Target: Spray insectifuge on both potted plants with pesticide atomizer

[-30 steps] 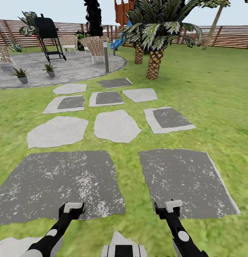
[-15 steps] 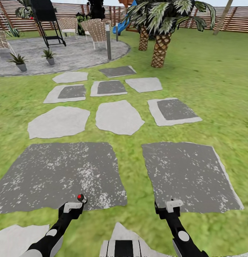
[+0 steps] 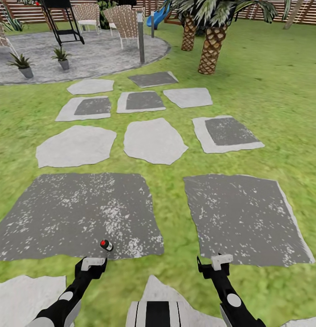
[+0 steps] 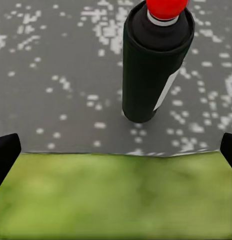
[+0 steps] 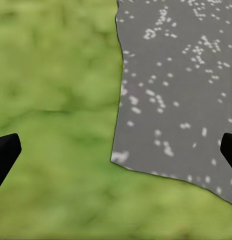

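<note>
Standing upright near the front edge of the big dark slab (image 3: 80, 215) on the left, the atomizer (image 3: 106, 245) shows a dark body and a red top in the head view; from the left wrist it is a dark bottle (image 4: 153, 65) with a pale strip down its side, on the speckled stone just past the grass. Just short of it the left gripper (image 3: 91, 263) hangs over the lawn (image 3: 176, 263), fingers (image 4: 4, 155) spread wide apart and holding nothing. Far back on the left, two small plants (image 3: 21, 65) in grey pots sit on the round patio (image 3: 98, 56). To the right, the right gripper (image 3: 220, 262) hovers at the near edge of the second dark slab (image 3: 244, 218), its fingers (image 5: 4, 152) likewise wide apart and empty.
</note>
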